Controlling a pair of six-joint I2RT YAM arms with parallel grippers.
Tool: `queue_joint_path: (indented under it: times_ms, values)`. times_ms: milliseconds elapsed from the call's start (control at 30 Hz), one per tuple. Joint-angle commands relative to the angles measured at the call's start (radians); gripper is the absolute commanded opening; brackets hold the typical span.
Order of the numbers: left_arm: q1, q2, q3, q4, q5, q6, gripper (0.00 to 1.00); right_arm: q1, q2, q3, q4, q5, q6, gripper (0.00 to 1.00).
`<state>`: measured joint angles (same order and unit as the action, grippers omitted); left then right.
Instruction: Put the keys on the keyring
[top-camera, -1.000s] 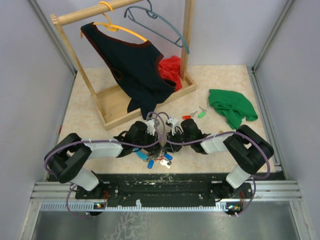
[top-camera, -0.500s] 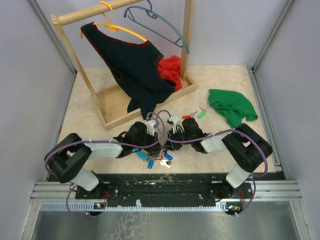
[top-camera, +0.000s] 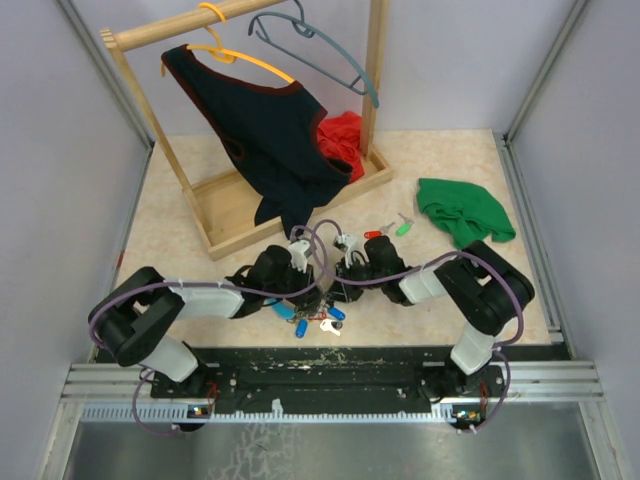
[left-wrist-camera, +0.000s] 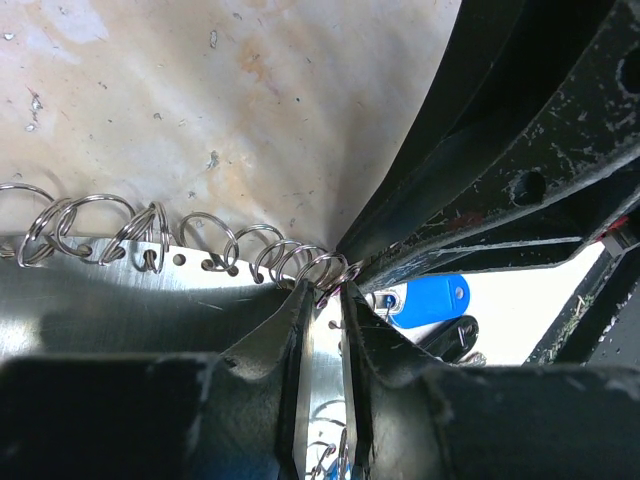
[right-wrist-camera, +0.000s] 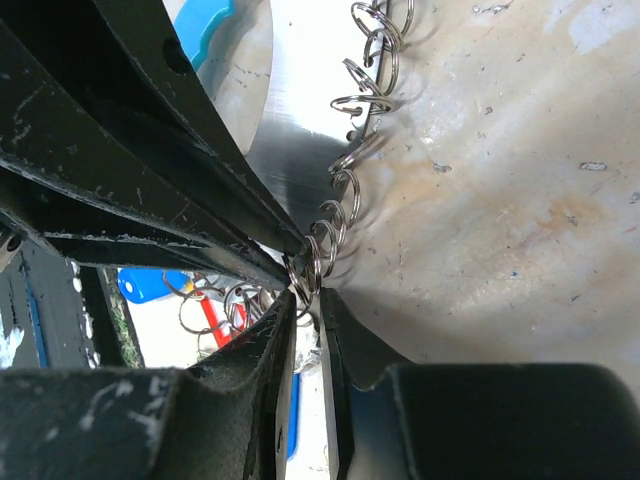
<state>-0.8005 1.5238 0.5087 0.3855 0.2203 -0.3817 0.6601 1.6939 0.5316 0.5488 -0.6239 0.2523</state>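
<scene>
The keyring shows as a shiny curved band (left-wrist-camera: 110, 300) with a row of small wire rings (left-wrist-camera: 215, 245) along its edge. My left gripper (left-wrist-camera: 325, 290) is shut on the band's thin edge. My right gripper (right-wrist-camera: 308, 290) meets it tip to tip and pinches a wire ring (right-wrist-camera: 318, 255) of the same keyring (right-wrist-camera: 290, 150). In the top view both grippers (top-camera: 318, 283) (top-camera: 340, 279) touch at the table's near middle. Blue-capped keys (top-camera: 300, 322) (left-wrist-camera: 430, 300) dangle below them. A red key (top-camera: 373, 235) and a green key (top-camera: 403, 226) lie loose behind the right gripper.
A wooden clothes rack (top-camera: 225, 215) with hangers, a dark garment (top-camera: 265, 140) and a red cloth (top-camera: 343, 140) stands at the back left. A green cloth (top-camera: 462, 215) lies at the right. The black base rail (top-camera: 320, 365) runs just below the dangling keys.
My right arm has folded in a little toward the centre, and its jaws have narrowed onto the ring. The left gripper and the keys have barely moved.
</scene>
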Motion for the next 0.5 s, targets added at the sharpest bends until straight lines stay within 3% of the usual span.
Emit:
queue_joint_path:
  times_ms: [0, 200, 400, 467]
  values:
    - [-0.006, 0.003, -0.025, 0.022, 0.011, -0.024, 0.23, 0.006, 0.043, 0.016, 0.057, -0.043, 0.017, 0.16]
    - [-0.006, 0.004, -0.04, 0.067, 0.025, -0.046, 0.23, 0.006, 0.052, 0.02, 0.082, -0.058, 0.018, 0.13]
    - [0.002, -0.032, -0.072, 0.124, 0.031, -0.066, 0.24, 0.006, 0.034, 0.031, 0.094, -0.056, 0.011, 0.0]
    - [0.013, -0.06, -0.089, 0.143, 0.03, -0.066, 0.25, 0.006, 0.017, 0.034, 0.085, -0.052, 0.0, 0.0]
